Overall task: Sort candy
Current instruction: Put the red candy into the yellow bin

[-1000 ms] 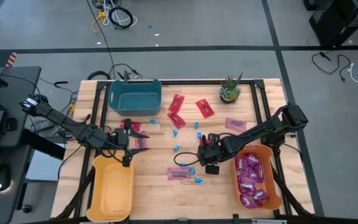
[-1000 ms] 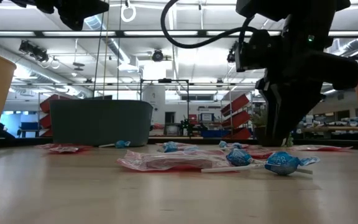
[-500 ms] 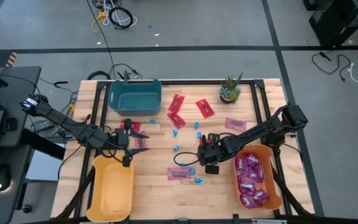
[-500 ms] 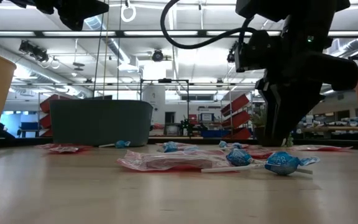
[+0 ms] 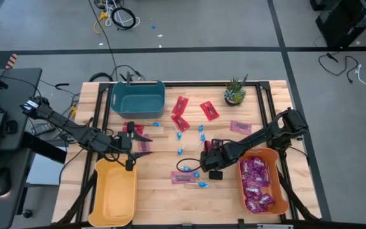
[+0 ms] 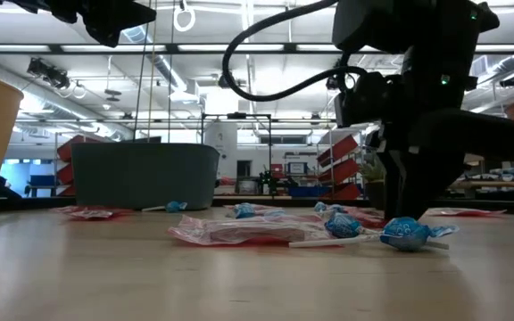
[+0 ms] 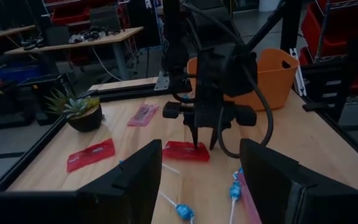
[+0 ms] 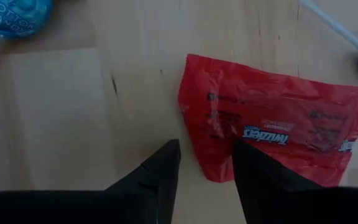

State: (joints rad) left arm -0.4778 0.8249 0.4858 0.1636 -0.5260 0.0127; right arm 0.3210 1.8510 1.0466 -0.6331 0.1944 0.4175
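Candy lies scattered on the wooden table: red packets (image 5: 180, 105), purple packets (image 5: 240, 126) and blue lollipops (image 5: 202, 184). My right gripper (image 8: 205, 149) points down, open, at mid-table over one red packet (image 8: 278, 127). One finger stands over the packet's end, the other over bare wood beside it. The packet lies flat on the table. My left gripper (image 7: 201, 186) waits open at the left, above the table, with nothing between its fingers. My right gripper comes from above, pointing down, at the red packet's end (image 8: 197, 124). One fingertip (image 8: 244, 152) overlaps the packet's edge in the wrist view. I cannot tell whether it touches the packet.
An orange bin (image 5: 278, 184) holding purple packets stands at the near right, a yellow bin (image 5: 114, 193) at the near left, a teal bin (image 5: 137, 97) at the far left. A small potted plant (image 5: 235, 91) stands at the far right. Lollipops (image 6: 406, 234) lie close by the right gripper.
My right gripper has sunk toward the table and the red packet, shifting a little toward the table's left edge. The candy has stayed where it was.
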